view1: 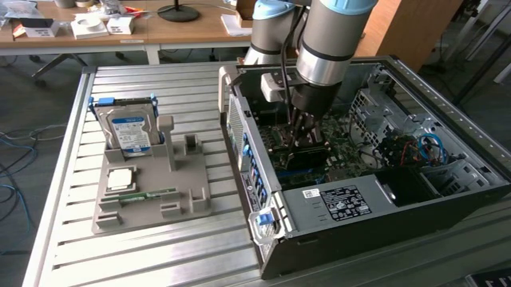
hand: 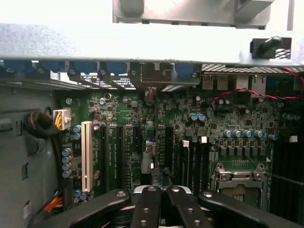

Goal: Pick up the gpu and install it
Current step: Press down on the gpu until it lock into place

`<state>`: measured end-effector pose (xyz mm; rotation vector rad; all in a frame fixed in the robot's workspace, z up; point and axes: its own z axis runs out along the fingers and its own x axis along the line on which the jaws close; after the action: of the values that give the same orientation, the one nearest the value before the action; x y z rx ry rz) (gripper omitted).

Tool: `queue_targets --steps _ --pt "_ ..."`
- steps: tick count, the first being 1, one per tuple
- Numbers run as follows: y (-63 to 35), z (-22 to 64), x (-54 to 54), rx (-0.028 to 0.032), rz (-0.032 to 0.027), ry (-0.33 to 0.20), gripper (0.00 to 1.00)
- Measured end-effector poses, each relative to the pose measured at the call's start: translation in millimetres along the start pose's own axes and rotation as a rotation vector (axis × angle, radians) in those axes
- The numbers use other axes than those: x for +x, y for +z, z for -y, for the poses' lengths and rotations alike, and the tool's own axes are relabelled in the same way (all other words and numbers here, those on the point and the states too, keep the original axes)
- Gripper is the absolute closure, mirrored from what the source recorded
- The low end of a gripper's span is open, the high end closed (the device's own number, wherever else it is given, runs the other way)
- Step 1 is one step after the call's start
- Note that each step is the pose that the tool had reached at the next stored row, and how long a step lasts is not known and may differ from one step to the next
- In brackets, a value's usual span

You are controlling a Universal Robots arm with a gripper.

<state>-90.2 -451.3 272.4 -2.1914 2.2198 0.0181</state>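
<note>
Inside the computer case (view1: 383, 197), the arm blocks your sight of the fingers and of anything they might hold, so their grip cannot be read. In the wrist view the fingers (hand: 147, 209) are cut off at the picture's edge, and no gpu shows over the motherboard (hand: 228, 118). The arm's upper part leaves the frame.
</note>
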Motion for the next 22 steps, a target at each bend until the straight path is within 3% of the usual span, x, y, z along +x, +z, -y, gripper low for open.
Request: queue_targets --steps 3,22 --pt "0.2 0.1 -0.3 0.0002 0.0028 0.0 0.89" --pt "4.0 0.0 -0.2 0.0001 0.0031 0.0 0.89"
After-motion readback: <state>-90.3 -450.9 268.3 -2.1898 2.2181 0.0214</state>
